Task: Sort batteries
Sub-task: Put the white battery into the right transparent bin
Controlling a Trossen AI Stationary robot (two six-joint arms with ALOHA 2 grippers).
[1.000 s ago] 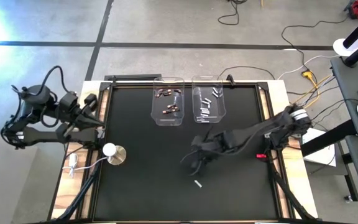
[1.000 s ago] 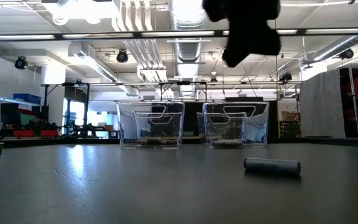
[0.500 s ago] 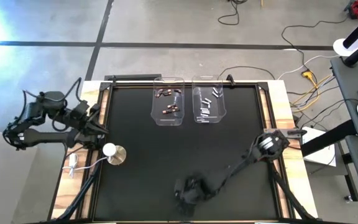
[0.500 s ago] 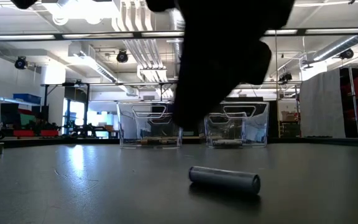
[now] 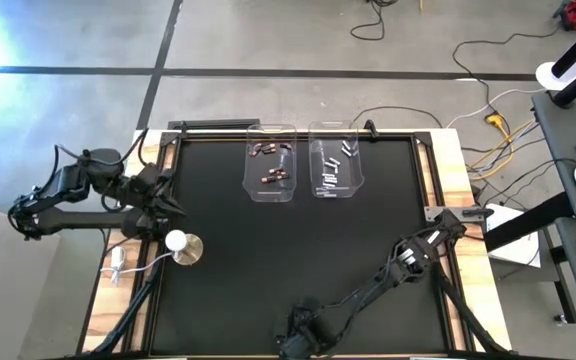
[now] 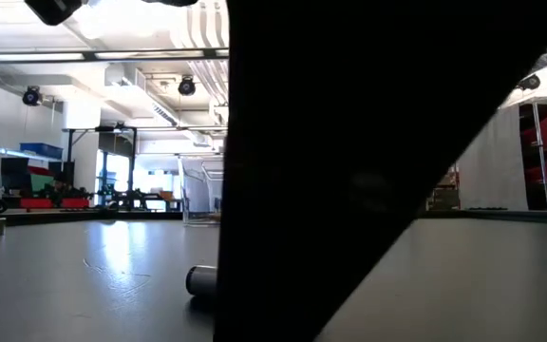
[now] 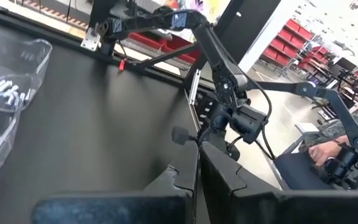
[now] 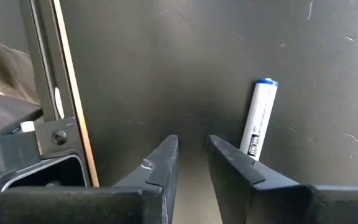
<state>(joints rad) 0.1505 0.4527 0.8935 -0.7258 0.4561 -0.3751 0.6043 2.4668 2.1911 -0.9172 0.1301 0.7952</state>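
A: Right arm stretched long and low across the black surface (image 5: 228, 260), reaching to the near edge, with the right hand (image 5: 303, 340) down at the front rim.

B: Its fingers (image 8: 160, 165) stand a little apart with nothing between them. A white battery with a blue cap (image 8: 258, 118) lies flat on the mat just beside one finger, not gripped.

A: From table height that arm is a huge dark mass filling most of the frame, and one end of the battery (image 6: 200, 280) peeks out beside it, lying on the surface.

B: Left arm is folded at the left edge, elbow out, the left hand (image 5: 163, 195) hovering over the border near the white round-based knob (image 5: 178, 242). Its fingers (image 7: 185, 171) are pressed together, empty.

A: At the far side, two clear bins side by side. The left bin (image 5: 270, 160) holds the dark coppery batteries (image 5: 273, 175); the right bin (image 5: 336, 160) holds the silvery-white batteries (image 5: 331, 178).

B: And in the left wrist view, a person's hand (image 7: 325, 151) rests beyond the table.
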